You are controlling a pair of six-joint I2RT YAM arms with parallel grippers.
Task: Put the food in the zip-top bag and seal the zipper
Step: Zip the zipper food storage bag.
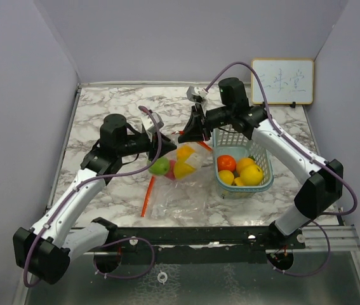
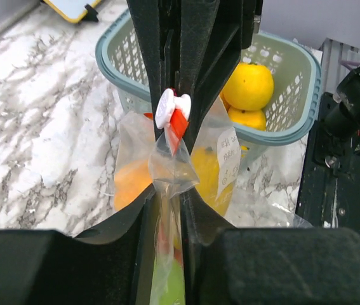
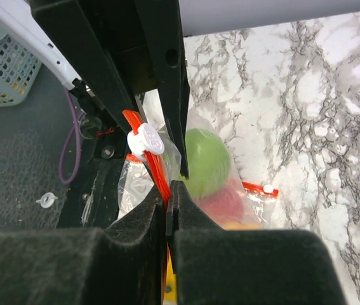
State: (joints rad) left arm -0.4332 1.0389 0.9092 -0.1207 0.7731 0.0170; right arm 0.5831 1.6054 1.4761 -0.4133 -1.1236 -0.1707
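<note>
A clear zip-top bag (image 1: 191,162) hangs between my two grippers above the table. It holds a green fruit (image 1: 160,166), a yellow fruit (image 1: 183,169), an orange fruit (image 1: 185,152) and a pink one behind the green. My left gripper (image 1: 154,146) is slightly open around the bag's clear top edge (image 2: 167,166). My right gripper (image 1: 187,135) is shut on the bag's red zipper strip (image 3: 159,170), just beside the white slider (image 3: 146,140). The slider also shows in the left wrist view (image 2: 170,109). More orange and yellow fruits (image 1: 251,174) lie in the basket.
The pale green mesh basket (image 1: 270,173) stands right of the bag, under the right arm. Loose clear plastic with an orange-red strip (image 1: 148,196) lies on the marble below the bag. Another red zipper with a white slider (image 3: 260,188) lies on the table. A whiteboard (image 1: 282,81) leans at the back right.
</note>
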